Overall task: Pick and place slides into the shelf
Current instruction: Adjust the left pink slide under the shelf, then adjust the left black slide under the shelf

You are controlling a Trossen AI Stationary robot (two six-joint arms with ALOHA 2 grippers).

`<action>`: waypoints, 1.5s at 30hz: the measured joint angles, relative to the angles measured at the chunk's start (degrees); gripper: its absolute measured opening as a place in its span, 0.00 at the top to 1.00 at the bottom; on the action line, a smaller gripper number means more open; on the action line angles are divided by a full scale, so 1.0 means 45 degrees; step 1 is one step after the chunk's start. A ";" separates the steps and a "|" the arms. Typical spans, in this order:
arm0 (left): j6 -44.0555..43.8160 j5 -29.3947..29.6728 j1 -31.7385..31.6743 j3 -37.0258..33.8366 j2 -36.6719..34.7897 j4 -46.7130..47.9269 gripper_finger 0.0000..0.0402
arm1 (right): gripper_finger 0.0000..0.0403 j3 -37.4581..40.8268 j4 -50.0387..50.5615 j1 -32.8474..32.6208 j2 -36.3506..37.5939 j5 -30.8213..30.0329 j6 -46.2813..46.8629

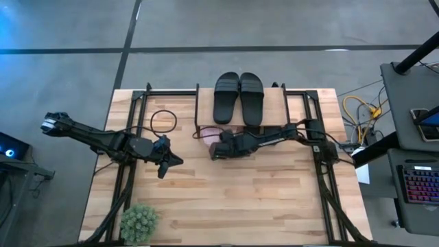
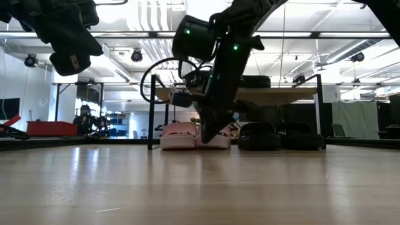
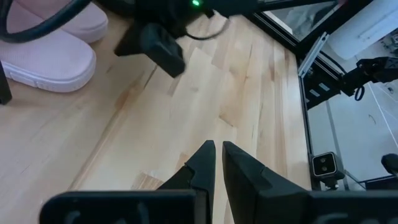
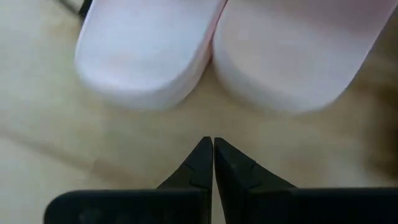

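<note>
Grey floor surrounded the wooden bench (image 1: 226,199), and beyond its far edge the low camera looked into a long room with ceiling lights, where a person (image 2: 83,119) sat well back. At the bench's far side stood the shelf (image 1: 274,110), its light top board on thin black legs, with two black slides (image 1: 239,97) lying side by side on the board. Under the board, two pink slides (image 2: 195,135) sat together on the bench, touching each other, and more black slides (image 2: 278,135) rested beside them in the same lower space; I could not count those for certain. The right tool (image 1: 214,152) was down low just in front of the pink pair, its fingers (image 4: 208,163) pressed together with nothing between them, their tips near the rounded ends of the two pink soles but apart from them. The left tool (image 1: 175,162) hung above bare wood toward the left side of the bench, well apart from the shelf, its fingers (image 3: 202,163) almost together and gripping nothing. A loop of black cable (image 1: 162,121) lay near the shelf's left legs. A small green plant (image 1: 139,222) stood near the bench's front left corner. To the right of the bench a side desk (image 1: 411,137) carried a lit keyboard (image 1: 420,184).
</note>
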State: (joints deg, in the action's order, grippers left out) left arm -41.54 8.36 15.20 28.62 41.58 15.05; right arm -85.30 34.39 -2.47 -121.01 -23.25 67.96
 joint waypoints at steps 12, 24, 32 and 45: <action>0.0078 0.0000 -0.0004 0.0000 0.0015 0.0007 0.96 | 0.98 0.0058 -0.2507 -0.0513 -0.0593 0.0611 0.0775; -0.0005 -0.0005 -0.0002 0.0000 0.0042 0.0011 0.96 | 0.98 0.0078 -0.3767 0.0719 -0.0981 -0.0288 -0.0476; -0.0019 -0.0089 0.0000 0.0000 0.0092 0.0007 0.96 | 0.98 0.0078 -0.4097 0.0758 -0.0967 0.1934 -0.0553; 0.0092 -0.0099 -0.0004 -0.0048 0.0092 0.0022 0.96 | 0.98 0.0058 0.2447 -0.4010 0.0471 -0.2816 0.7935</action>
State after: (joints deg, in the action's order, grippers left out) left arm -41.12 7.91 15.18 28.41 42.00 15.15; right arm -85.03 45.40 -20.51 -118.89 -35.92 103.67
